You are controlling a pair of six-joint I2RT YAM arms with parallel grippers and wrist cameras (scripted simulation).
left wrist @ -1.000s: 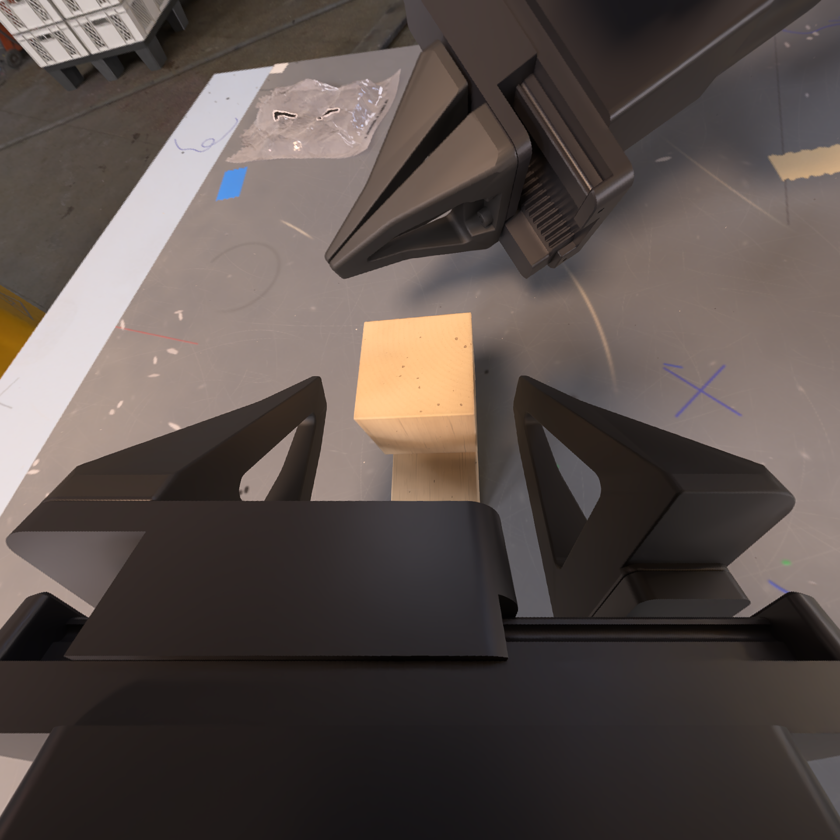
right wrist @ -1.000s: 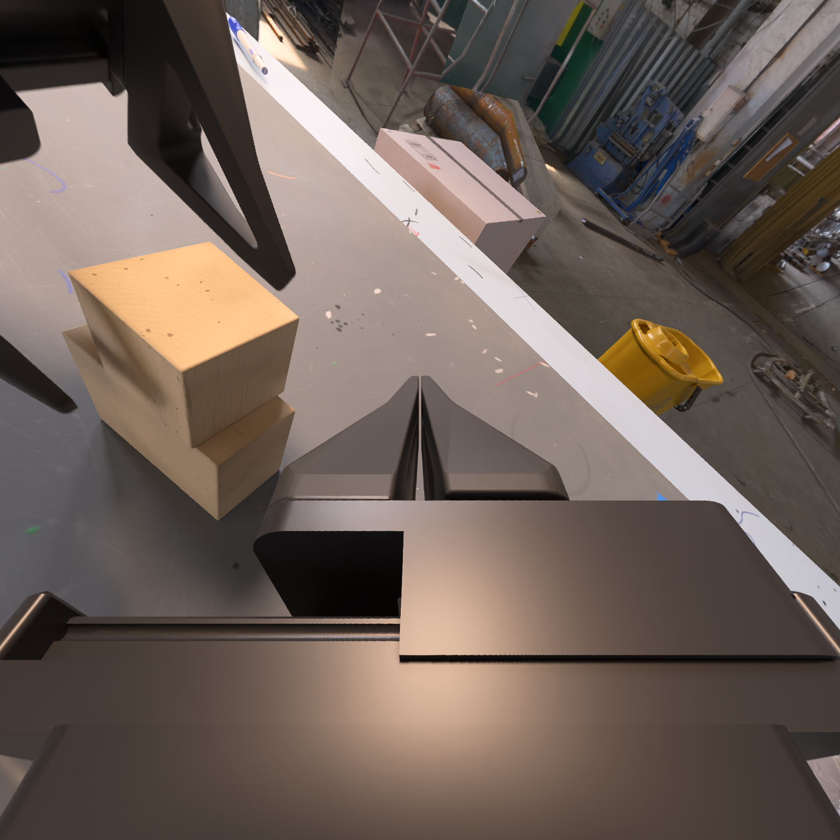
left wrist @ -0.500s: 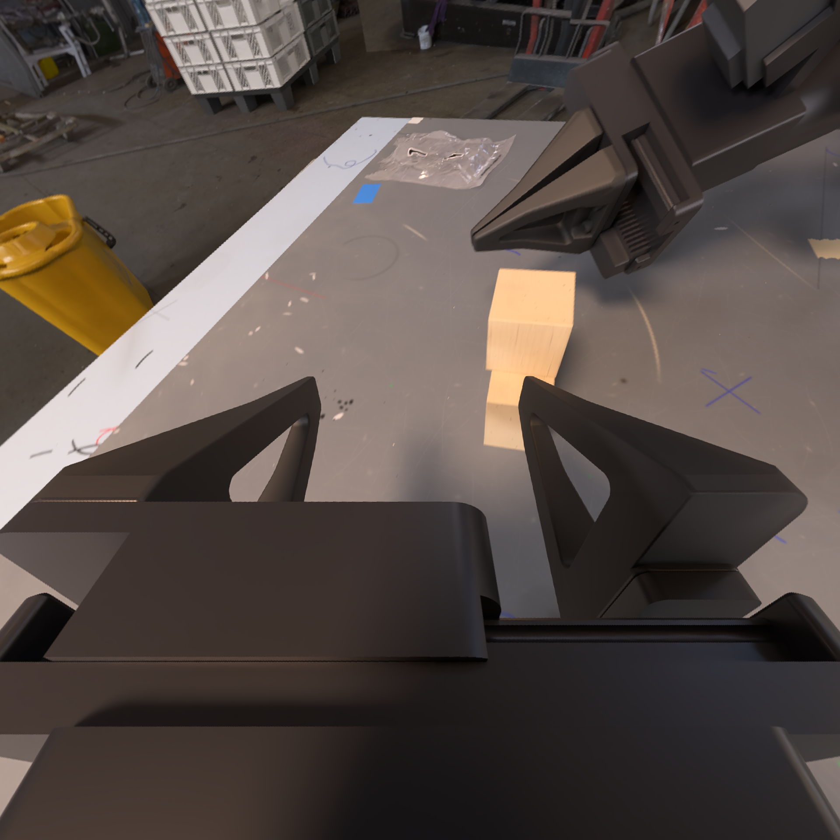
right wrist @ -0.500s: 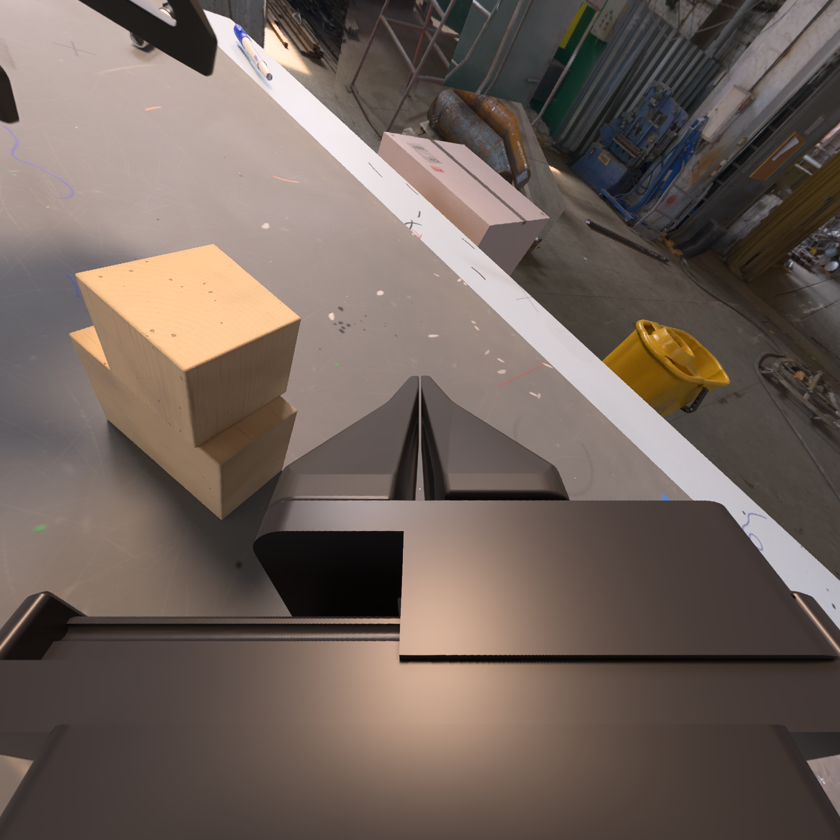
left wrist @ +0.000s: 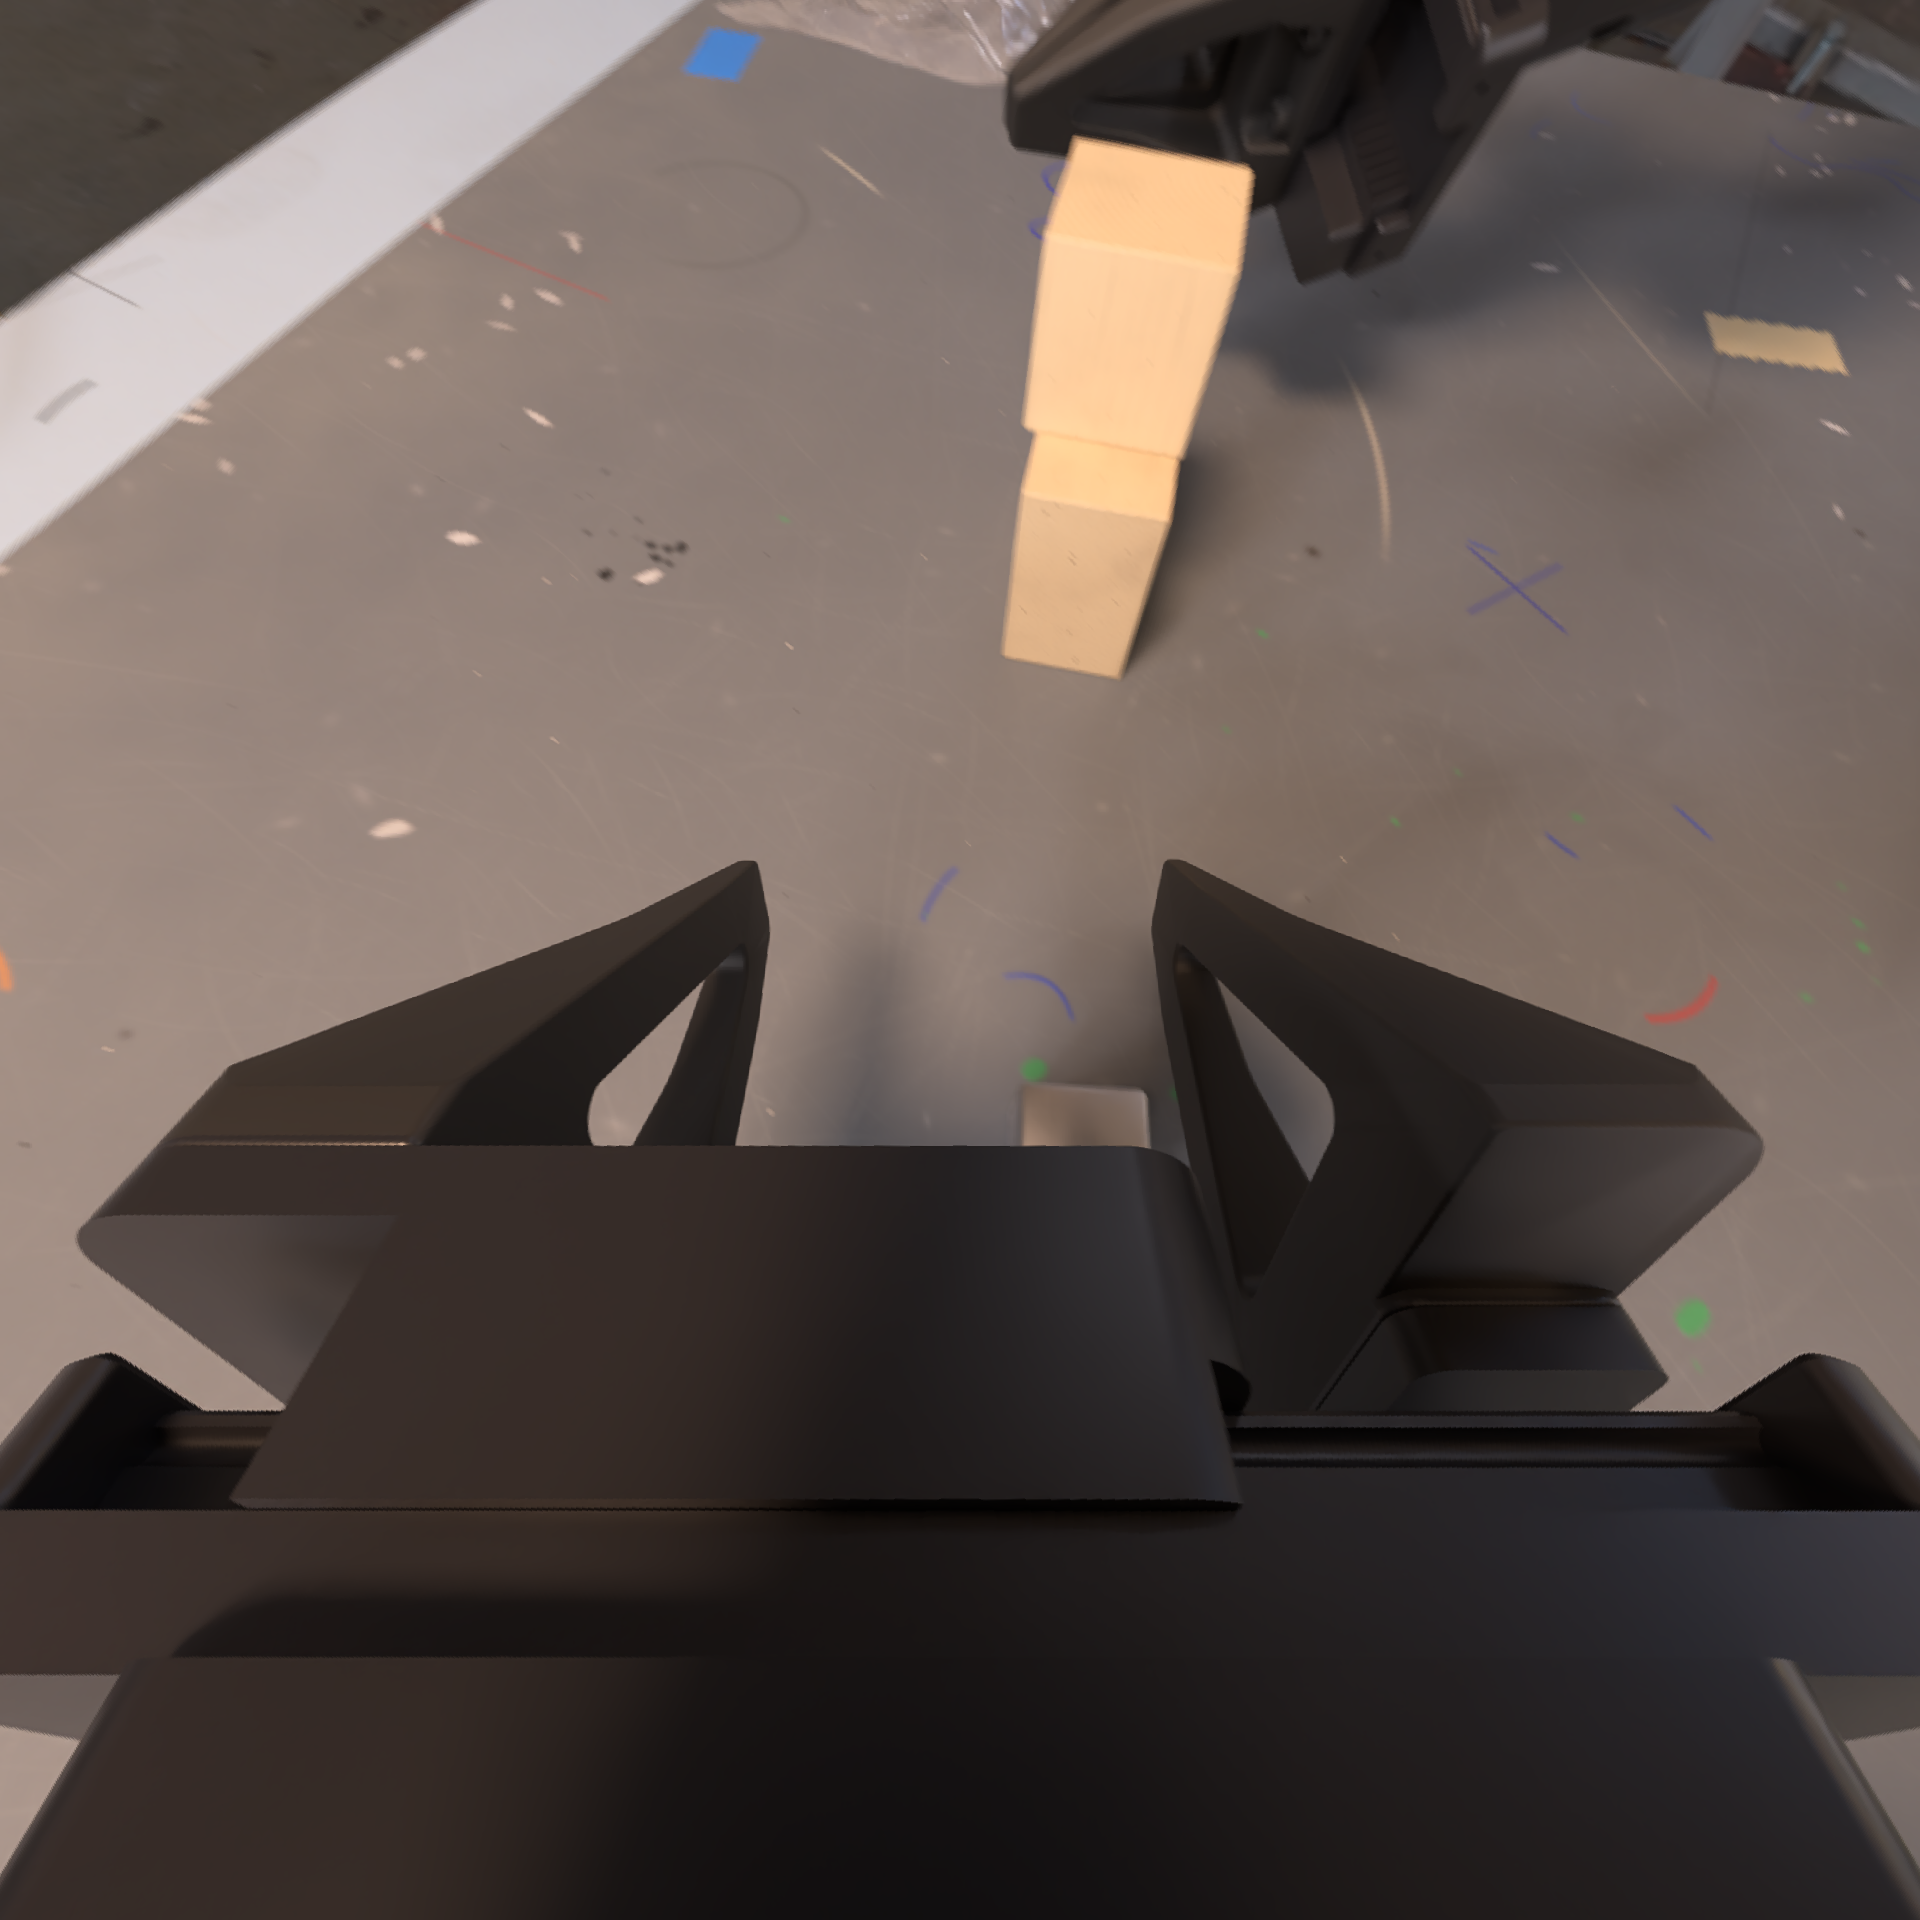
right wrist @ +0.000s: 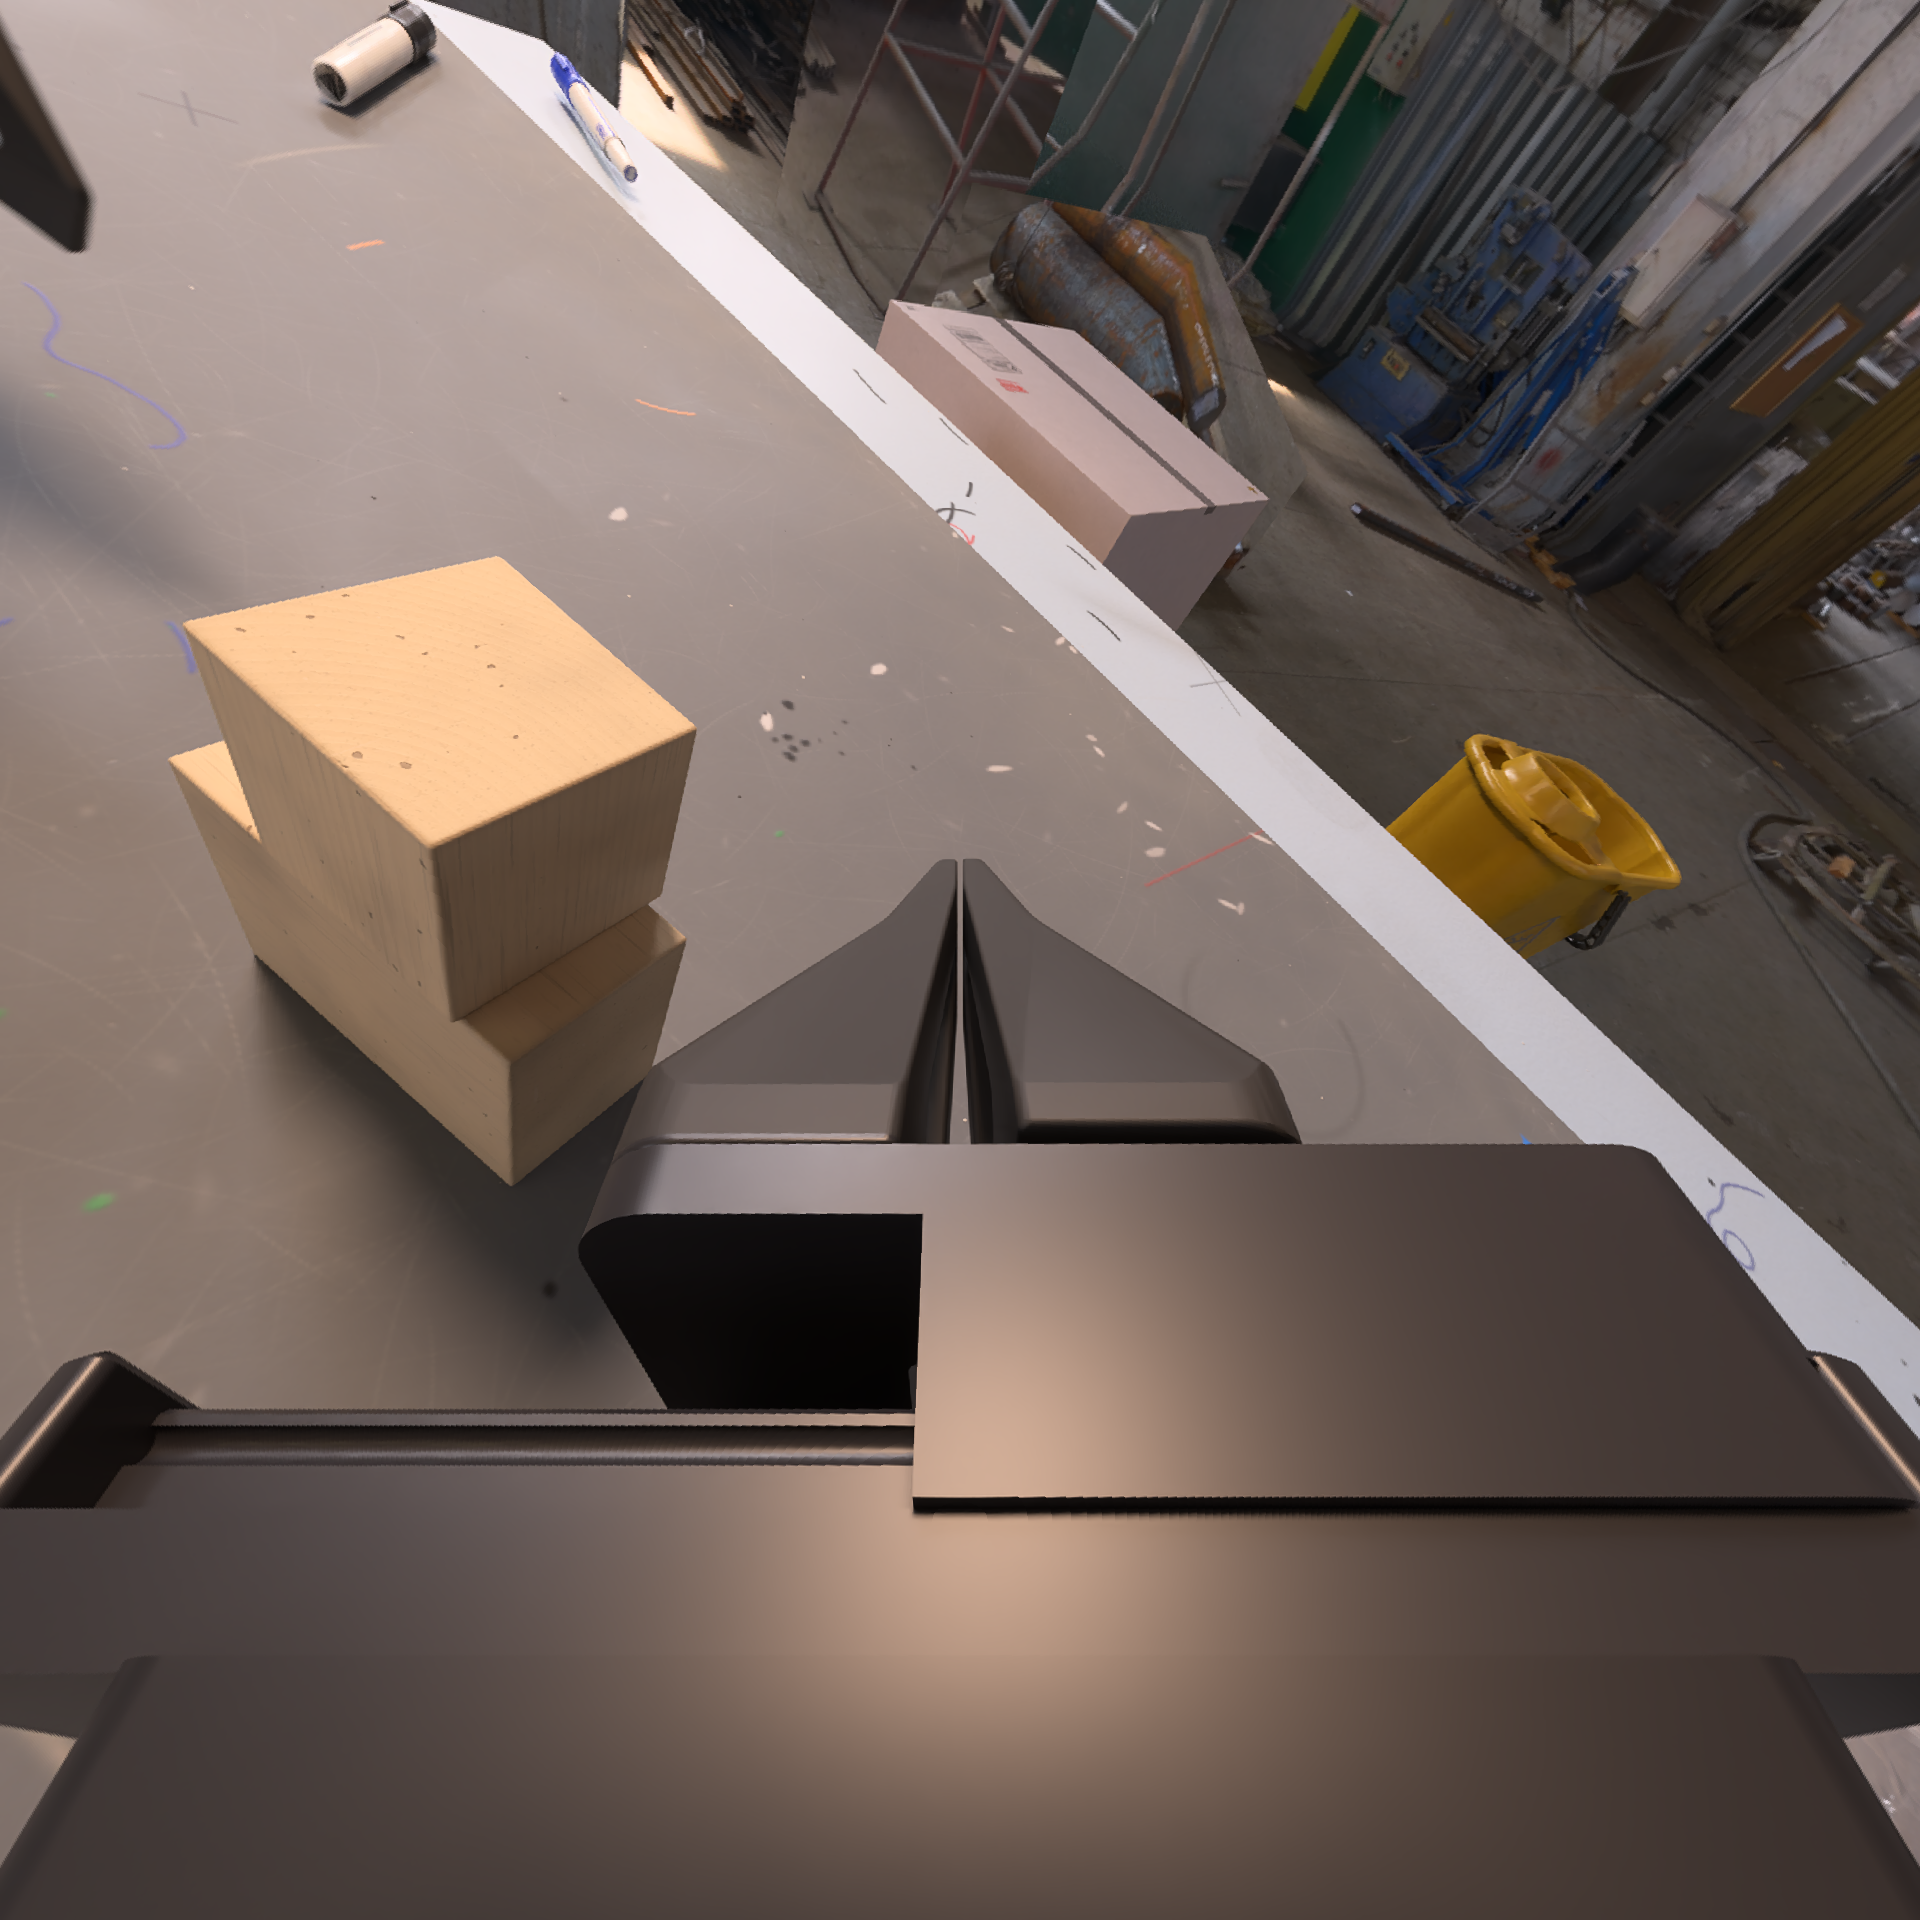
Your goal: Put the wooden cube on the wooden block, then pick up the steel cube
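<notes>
The wooden cube [left wrist: 1138, 301] rests on the wooden block [left wrist: 1086, 551], slightly offset; both also show in the right wrist view, cube [right wrist: 436, 769] on block [right wrist: 488, 1060]. My left gripper [left wrist: 956, 883] is open and empty, hovering well short of the stack. A small steel cube [left wrist: 1084, 1116] lies on the table between its fingers, near the right finger, partly hidden by the gripper body. My right gripper [right wrist: 958, 873] is shut and empty, just right of the stack; it also shows in the left wrist view [left wrist: 1226, 94] behind the stack.
The grey table [right wrist: 644, 499] has a white edge strip [right wrist: 1299, 769]. A marker [right wrist: 594, 114] and a small cylinder [right wrist: 369, 52] lie at its far end. A plastic bag [left wrist: 883, 16] and blue tape [left wrist: 722, 54] lie far off. A yellow bin [right wrist: 1527, 842] and a box [right wrist: 1070, 436] stand on the floor.
My left gripper has backed away from the stack and lowered, still open; the steel cube has come into view between its fingers. The right gripper has stayed shut and nearly still.
</notes>
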